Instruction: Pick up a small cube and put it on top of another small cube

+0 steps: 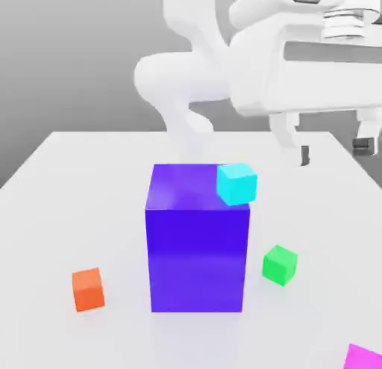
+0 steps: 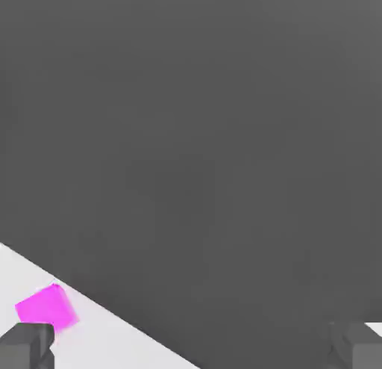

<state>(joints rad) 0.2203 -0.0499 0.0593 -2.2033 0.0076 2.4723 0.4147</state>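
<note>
1. The gripper (image 1: 334,149) hangs high above the table (image 1: 60,181) with its two fingers spread wide. Nothing lies between them and they touch nothing. In the hand view the fingertips (image 2: 26,345) show as dark stubs standing well apart.

2. The landmark for what follows is the big blue block (image 1: 198,240), which stands upright in the middle of the table. In the exterior view the gripper is above the block's top and off toward the exterior view's right.

3. The small magenta cube (image 1: 364,357) rests on the table near its front edge. It sits well apart from the blue block, toward the exterior view's right and nearer the camera. In the hand view the same cube (image 2: 46,308) lies close beside one fingertip, not between the two.

4. The small green cube (image 1: 280,265) sits on the table just beside the blue block's lower right face, apart from it, between the block and the magenta cube.

5. A cyan cube (image 1: 236,184) perches at the block's top right corner. An orange cube (image 1: 89,289) lies on the table at the block's other side.

6. By my judgement the step in hand is the approach, with nothing grasped yet.

7. The next move calls for centring the open fingers over the magenta cube and then descending straight onto it. The green cube should be left undisturbed.
</note>
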